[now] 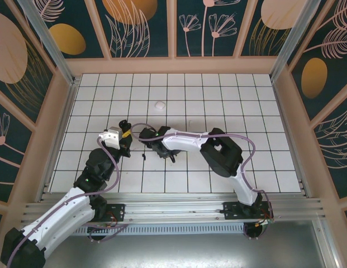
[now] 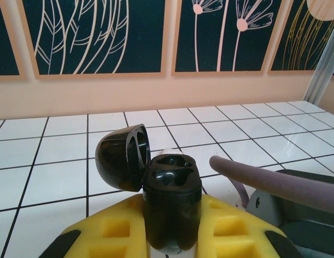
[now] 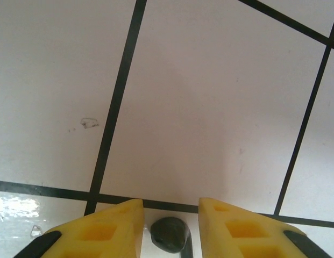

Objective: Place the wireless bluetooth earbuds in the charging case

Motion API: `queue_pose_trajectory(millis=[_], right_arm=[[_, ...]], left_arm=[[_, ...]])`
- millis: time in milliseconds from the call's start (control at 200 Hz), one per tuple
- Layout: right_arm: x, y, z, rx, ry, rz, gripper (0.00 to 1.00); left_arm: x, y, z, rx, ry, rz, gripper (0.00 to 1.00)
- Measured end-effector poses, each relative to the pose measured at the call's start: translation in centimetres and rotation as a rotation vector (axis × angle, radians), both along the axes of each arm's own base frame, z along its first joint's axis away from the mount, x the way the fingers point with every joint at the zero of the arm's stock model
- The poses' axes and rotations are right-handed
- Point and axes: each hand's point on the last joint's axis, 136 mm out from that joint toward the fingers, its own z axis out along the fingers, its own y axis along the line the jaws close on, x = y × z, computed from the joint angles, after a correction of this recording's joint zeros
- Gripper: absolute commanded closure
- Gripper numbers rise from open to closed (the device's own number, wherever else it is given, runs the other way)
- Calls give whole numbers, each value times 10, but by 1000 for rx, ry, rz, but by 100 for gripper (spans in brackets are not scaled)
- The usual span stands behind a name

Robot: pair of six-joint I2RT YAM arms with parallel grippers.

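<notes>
The charging case [image 2: 171,199], lid hinged back, sockets bare, sits clamped in the left tool [image 2: 172,228]. The parted right tool [image 3: 170,215] straddles a black earbud [image 3: 170,236] on the counter [image 3: 210,107].

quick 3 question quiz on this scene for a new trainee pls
1. True or false: the charging case is shut.
2. What sits between the fingers of the right gripper? A) a white earbud B) a black earbud C) nothing
3. Fill in: the case is clamped in the ___ gripper.
Key: 1 false, it stands open. 2 B. 3 left gripper.
</notes>
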Motion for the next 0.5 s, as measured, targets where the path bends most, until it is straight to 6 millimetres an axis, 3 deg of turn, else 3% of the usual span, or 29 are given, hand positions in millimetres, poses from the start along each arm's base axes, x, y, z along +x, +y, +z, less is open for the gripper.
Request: queue_pose_trajectory(millis=[495], right_arm=[[-11, 10, 2, 23, 41, 64, 70]], left_arm=[[0, 0, -1, -9, 5, 0, 100]])
